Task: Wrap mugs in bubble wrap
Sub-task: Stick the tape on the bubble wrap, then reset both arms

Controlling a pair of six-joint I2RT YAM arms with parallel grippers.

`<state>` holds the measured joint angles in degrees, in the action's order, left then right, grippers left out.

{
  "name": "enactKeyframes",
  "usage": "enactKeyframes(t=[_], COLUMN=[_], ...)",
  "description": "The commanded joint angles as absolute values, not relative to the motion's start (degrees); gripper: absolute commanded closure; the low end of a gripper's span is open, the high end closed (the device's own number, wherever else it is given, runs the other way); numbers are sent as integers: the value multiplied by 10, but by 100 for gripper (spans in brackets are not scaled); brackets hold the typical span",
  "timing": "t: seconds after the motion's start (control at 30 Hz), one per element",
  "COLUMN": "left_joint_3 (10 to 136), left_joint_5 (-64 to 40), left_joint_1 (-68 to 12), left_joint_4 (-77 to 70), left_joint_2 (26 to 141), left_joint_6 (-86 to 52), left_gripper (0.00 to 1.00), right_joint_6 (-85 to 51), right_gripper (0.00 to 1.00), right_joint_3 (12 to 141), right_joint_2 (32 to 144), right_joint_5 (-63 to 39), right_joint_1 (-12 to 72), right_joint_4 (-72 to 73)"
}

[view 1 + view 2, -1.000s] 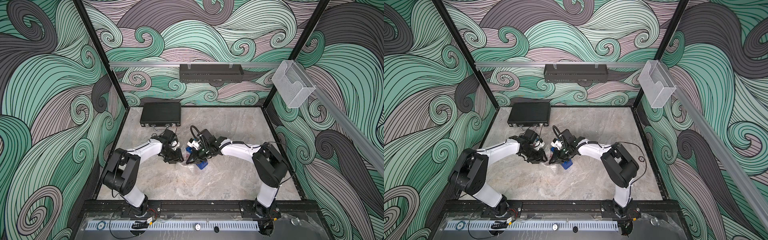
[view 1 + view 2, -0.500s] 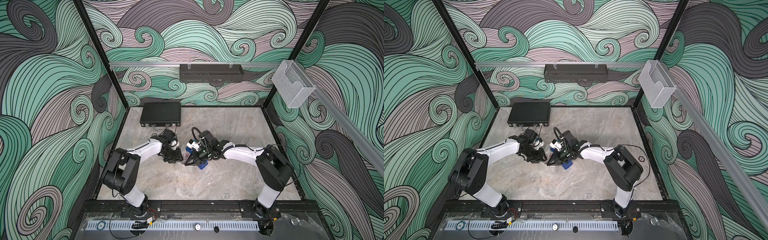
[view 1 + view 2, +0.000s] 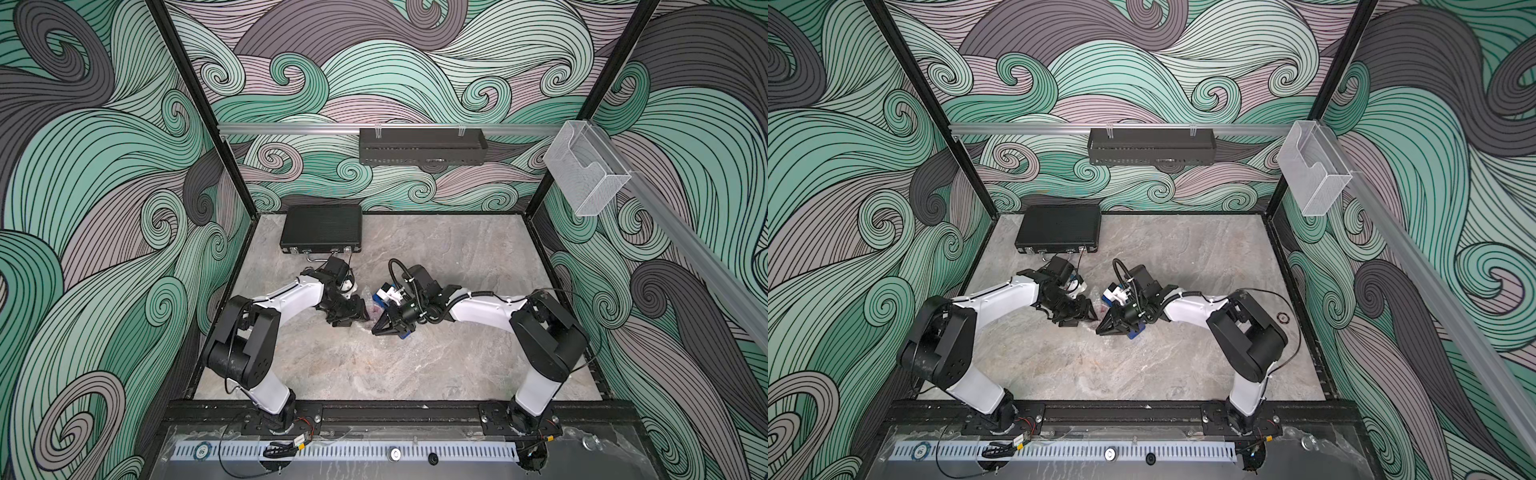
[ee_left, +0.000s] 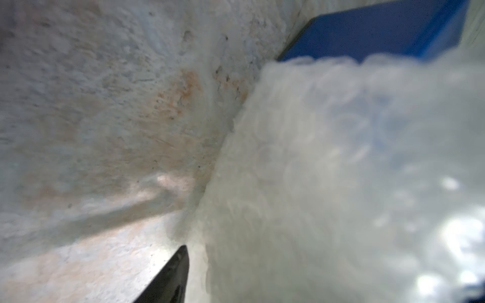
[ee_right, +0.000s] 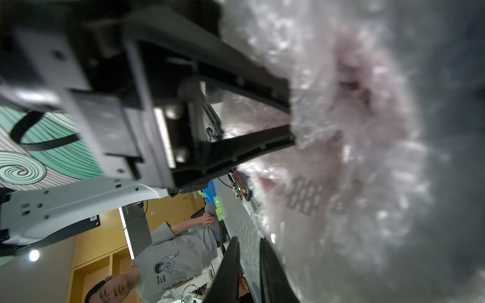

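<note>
Found both white-and-black arms reaching inward over the grey marbled tabletop (image 3: 415, 370), nearly meeting at its middle. Saw the clear, crinkly bubble wrap sheet (image 5: 367, 210) bunched into a bundle there, lying on the tabletop between the two hands. Made out the small round mug (image 5: 359, 105) only as a reddish-pink blur inside that bundle, covered by the wrap; could not tell whether upright or tipped. Picked out the same pink patch between the hands in both top views. Noted the left hand (image 5: 290, 122) open, with its black fingers (image 5: 252, 78) spread well apart and their tips right at the edge of the bundle, not clamped on it. Noted the right hand (image 5: 249, 240) on the opposite side of the bundle, low over the tabletop, with its fingers almost together and only a thin slit between them; saw nothing gripped in that slit. Caught a blue, hard-edged block-like object (image 4: 367, 28) just behind the bundle in the left wrist view; could not tell whether touching the wrap or merely beside it. Saw a flat black rectangular case (image 3: 320, 226) at the far edge of the tabletop, well apart from the bundle.
</note>
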<state>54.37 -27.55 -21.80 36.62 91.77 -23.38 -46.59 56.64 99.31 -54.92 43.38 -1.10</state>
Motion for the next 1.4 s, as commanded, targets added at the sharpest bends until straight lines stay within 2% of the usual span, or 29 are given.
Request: enactKeyframes(t=[0.0, 0.37, 0.43, 0.47, 0.5, 0.53, 0.6, 0.63, 0.7, 0.73, 0.83, 0.9, 0.97, 1.03, 1.07, 1.1, 1.2, 1.3, 1.37], left_joint_3=[572, 590, 594, 587, 574, 551, 478, 452, 439, 450, 454, 426, 415, 415, 414, 415, 375, 295, 261], left_joint_5=[-283, -262, -225, -194, -152, -118, -82, -61, 14, 59, 209, 246, 216, 139, 112, 107, 142, 198, 248], left_joint_1=[-215, -212, -209, -207, -198, -186, -162, -152, -139, -129, -113, -94, -78, -75, -75, -75, -73, -70, -69], left_joint_4=[399, 459, 465, 451, 422, 374, 239, 192, 202, 241, 320, 295, 275, 271, 280, 299, 301, 199, 129], left_joint_2=[878, 822, 765, 725, 673, 620, 533, 502, 476, 475, 480, 472, 465, 464, 465, 464, 446, 411, 376], left_joint_6=[-219, -207, -207, -221, -236, -250, -281, -298, -317, -311, -271, -225, -205, -208, -217, -234, -235, -170, -99], left_gripper=[27, 24, 22, 18, 11, 3, 1, 1, 1, 1, 1, 2, 1, 1, 1, 1, 1, 1, 1], right_joint_6=[-467, -385, -321, -287, -256, -237, -213, -186, -159, -157, -145, -140, -153, -226, -254, -251, -201, -146, -146], right_gripper=[80, 79, 80, 79, 72, 56, 13, 1, 1, 1, 1, 1, 1, 1, 1, 1, 1, 1, 1], right_joint_3=[585, 588, 606, 614, 617, 609, 559, 516, 451, 437, 409, 380, 377, 378, 384, 395, 361, 240, 195], right_joint_2=[933, 876, 838, 813, 780, 744, 671, 630, 560, 535, 493, 467, 460, 494, 531, 566, 574, 471, 387], right_joint_5=[-574, -511, -428, -360, -269, -179, -20, 35, 141, 191, 211, 194, 118, -56, -139, -169, -41, 55, 95], right_joint_1=[424, 375, 368, 367, 368, 368, 367, 368, 366, 353, 266, 210, 159, 114, 120, 153, 270, 279, 245], right_joint_4=[29, -72, -154, -195, -237, -249, -212, -145, -82, -100, -170, -180, -185, -170, -172, -191, -209, -87, -36])
